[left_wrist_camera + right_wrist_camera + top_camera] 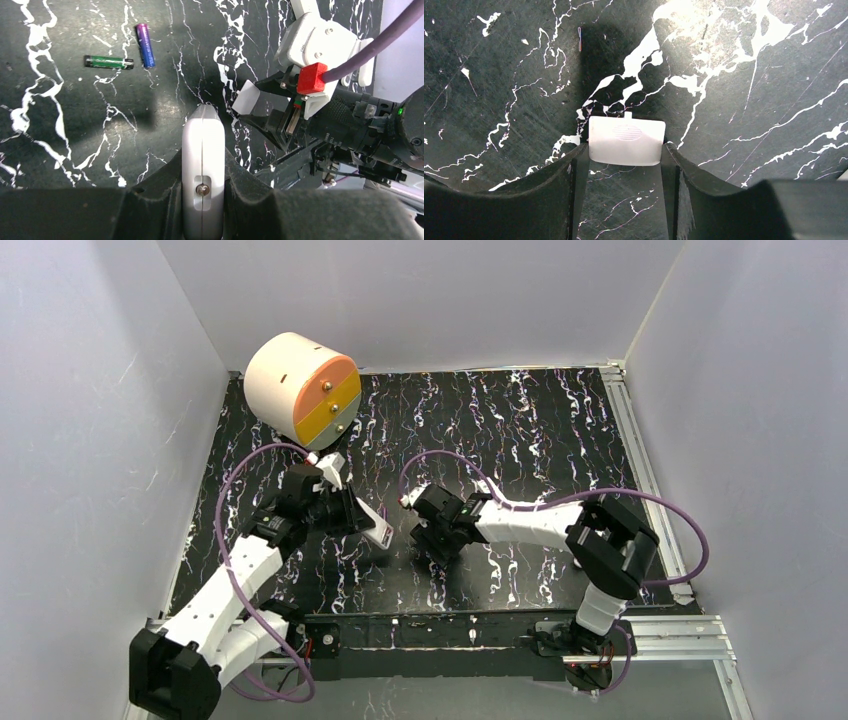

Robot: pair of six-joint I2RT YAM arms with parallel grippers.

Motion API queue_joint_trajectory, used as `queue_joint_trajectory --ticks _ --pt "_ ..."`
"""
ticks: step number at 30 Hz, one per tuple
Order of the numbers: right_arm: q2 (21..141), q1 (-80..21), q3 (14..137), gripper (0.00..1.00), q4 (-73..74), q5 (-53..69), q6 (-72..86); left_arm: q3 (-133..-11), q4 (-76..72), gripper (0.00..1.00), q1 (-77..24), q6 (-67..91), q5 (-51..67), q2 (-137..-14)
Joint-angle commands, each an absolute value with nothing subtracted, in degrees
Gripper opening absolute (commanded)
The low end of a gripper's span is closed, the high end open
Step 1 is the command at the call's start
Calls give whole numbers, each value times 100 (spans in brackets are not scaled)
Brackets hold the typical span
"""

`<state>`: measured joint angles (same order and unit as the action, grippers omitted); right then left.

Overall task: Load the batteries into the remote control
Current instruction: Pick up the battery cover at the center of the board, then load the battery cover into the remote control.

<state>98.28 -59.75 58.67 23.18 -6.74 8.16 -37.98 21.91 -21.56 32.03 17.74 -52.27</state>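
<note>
The left pincer point(202, 167) clamps the white plastic remote control point(202, 140) at lower centre. The right pincer point(625, 156) pinches a small white ridged cover point(626, 141). On the black marbled table point(60, 150), a slim green battery point(108, 62) and a purple battery point(145, 45) lie upper left in the left wrist view.

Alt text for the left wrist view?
A white remote, edge-on, is clamped in the jaws of the left gripper over a black marbled table. A green battery and a purple battery lie beyond it; the right gripper holds a white cover.

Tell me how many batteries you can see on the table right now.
2. A dark green battery lies on the black mat; a purple battery lies beside it, apart. Others may be hidden.
</note>
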Motion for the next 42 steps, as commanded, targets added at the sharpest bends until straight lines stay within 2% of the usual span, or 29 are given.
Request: queue_joint_trajectory --ticks 1,6,14,24,42 --pt "9831 -5962 5515 48 2351 -718 709 -3988 1946 0 -2029 2846 2733 -5553" --pt "8729 -5962 5394 47 2167 -567 483 -4040 1168 0 -2022 3024 4016 -6273" --pt "7611 -6020 5043 47 2188 -47 248 -3751 -370 0 -2376 3939 4558 -7450" --pt "7776 -6099 4975 47 2087 -181 242 -3577 -1059 0 -2777 4354 4042 -8146" --pt "8250 -6092 4938 47 1055 236 10 -2992 -1508 0 -2777 4514 3999 -7717"
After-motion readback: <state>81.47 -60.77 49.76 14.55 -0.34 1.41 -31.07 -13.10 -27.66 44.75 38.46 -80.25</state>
